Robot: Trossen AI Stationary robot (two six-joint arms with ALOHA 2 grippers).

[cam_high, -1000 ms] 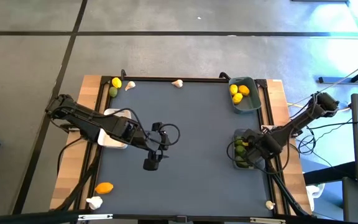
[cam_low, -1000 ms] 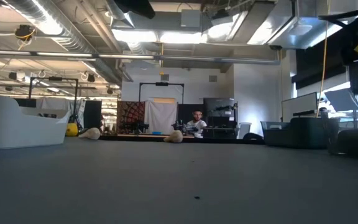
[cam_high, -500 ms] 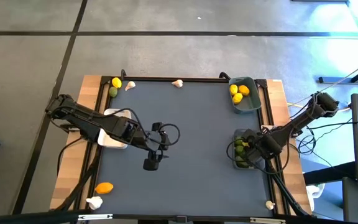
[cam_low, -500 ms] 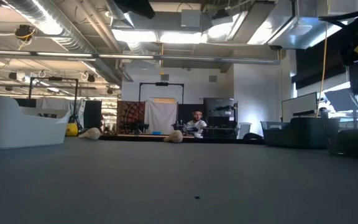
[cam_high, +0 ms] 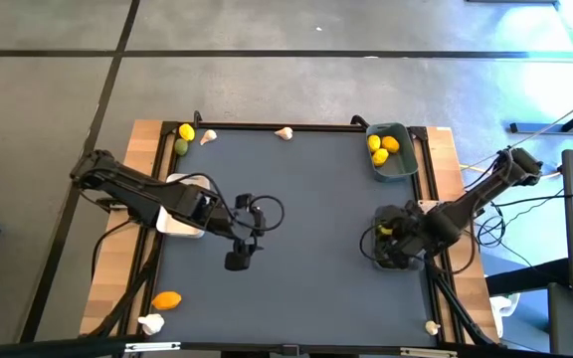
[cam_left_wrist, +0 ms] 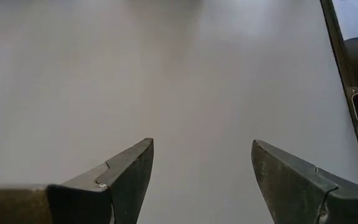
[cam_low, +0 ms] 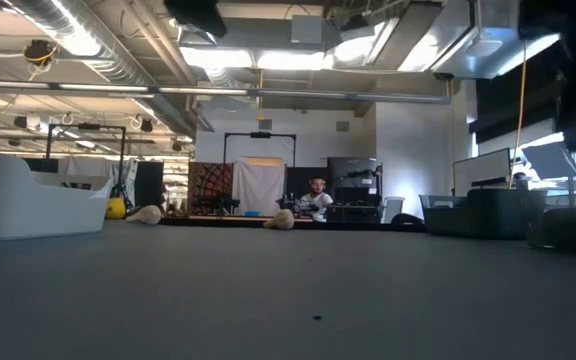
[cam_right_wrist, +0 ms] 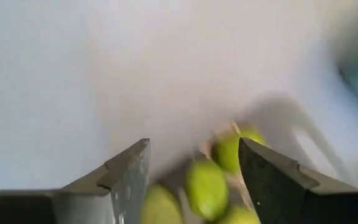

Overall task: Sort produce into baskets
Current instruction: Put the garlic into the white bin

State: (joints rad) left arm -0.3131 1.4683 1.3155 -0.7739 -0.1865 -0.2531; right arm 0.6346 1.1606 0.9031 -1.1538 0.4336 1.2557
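Right of frame, high view: dark basket holds limes, right gripper above it. Blue-grey basket upper right holds lemons; white basket left, under left arm. Loose: lemon and garlic lower left.

Step, judged: release over dark basket. Lift straight up, clear rim before swinging.

Right gripper: fingers spread, nothing pinched, limes below. Left gripper mid-table, spread, empty.
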